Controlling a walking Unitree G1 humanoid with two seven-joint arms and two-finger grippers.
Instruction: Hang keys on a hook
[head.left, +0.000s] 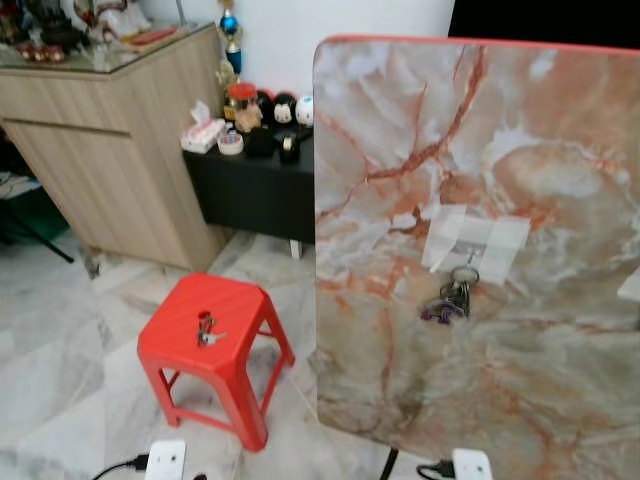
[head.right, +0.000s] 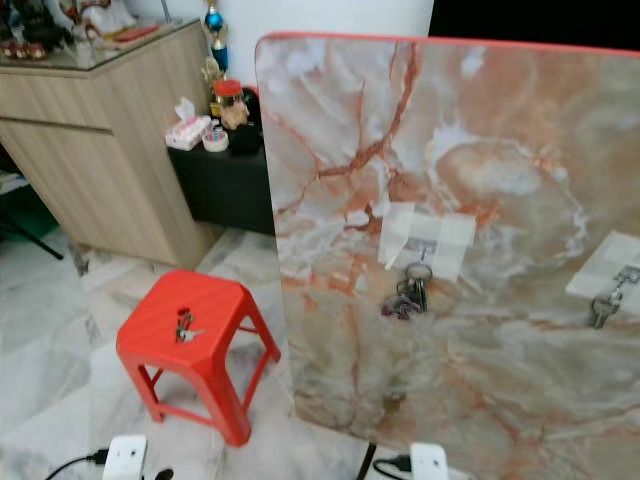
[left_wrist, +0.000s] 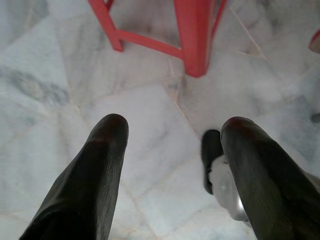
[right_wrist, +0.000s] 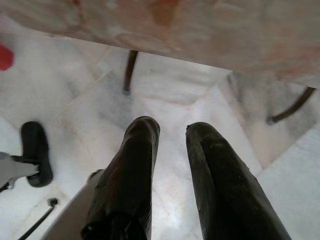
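Small metal key bunch (head.left: 206, 329) lies on red plastic stool (head.left: 250, 305), not picked up. Upright marble-pattern board (head.left: 400, 120) has taped hook (head.left: 470, 250) already holding keys. Left end effector (left_wrist: 172, 150) wide open, empty; right end effector (right_wrist: 172, 135) slightly parted, empty. Everything left.
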